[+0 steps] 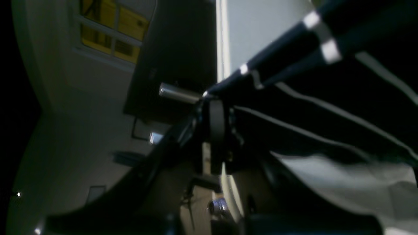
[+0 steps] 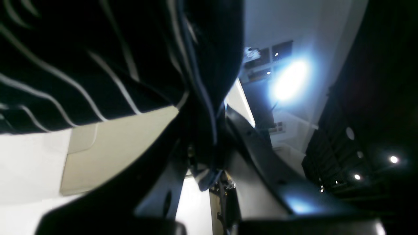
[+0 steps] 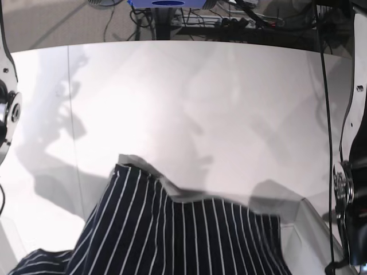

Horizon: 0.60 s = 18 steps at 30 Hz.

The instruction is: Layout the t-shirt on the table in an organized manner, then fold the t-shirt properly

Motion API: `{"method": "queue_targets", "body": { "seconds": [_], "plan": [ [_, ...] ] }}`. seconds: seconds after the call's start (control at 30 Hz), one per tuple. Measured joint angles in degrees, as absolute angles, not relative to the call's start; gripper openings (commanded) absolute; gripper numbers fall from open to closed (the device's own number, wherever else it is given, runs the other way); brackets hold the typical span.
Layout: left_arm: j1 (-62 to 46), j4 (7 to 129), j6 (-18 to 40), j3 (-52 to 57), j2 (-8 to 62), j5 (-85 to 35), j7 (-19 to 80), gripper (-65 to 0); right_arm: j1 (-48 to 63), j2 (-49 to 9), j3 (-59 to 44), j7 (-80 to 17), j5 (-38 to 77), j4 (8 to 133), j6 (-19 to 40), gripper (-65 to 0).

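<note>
Both grippers are pinched tight on the shirt [image 3: 183,235], so this looks like the laying-out step, with no folding yet. Close up, the left gripper [image 1: 215,98] holds a bunched fold of cloth, and the right gripper [image 2: 204,143] has a dark edge squeezed between its jaws. The cloth is soft and thin, almost black, with skinny white stripes, and it sags and wrinkles where it hangs. In the base view the shirt hangs from both grippers over the near part of the table [image 3: 189,97], with its far edge lifted and uneven. Past the shirt the table is smooth, white and shiny, with a thin seam on the left. Next, I think the arms should pull apart gently and lay the cloth down flat past where it hangs now.
</note>
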<state>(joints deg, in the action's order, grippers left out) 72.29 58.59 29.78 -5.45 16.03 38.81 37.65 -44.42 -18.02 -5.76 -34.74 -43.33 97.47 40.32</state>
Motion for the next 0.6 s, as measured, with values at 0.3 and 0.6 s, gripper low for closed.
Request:
{"method": "queue_targets", "body": {
  "seconds": [0.3, 0.6],
  "plan": [
    [71.5, 52.3, 26.3, -5.5, 14.9, 39.0, 33.2, -65.0, -48.8, -19.1, -5.8, -28.7, -43.8, 91.4, 36.2, -65.0],
    [72.2, 61.6, 26.3, -5.3, 16.0, 39.0, 33.3, -65.0, -38.3, -19.5, -6.2, -27.8, -47.8, 96.6, 35.0, -65.0]
  ]
}}
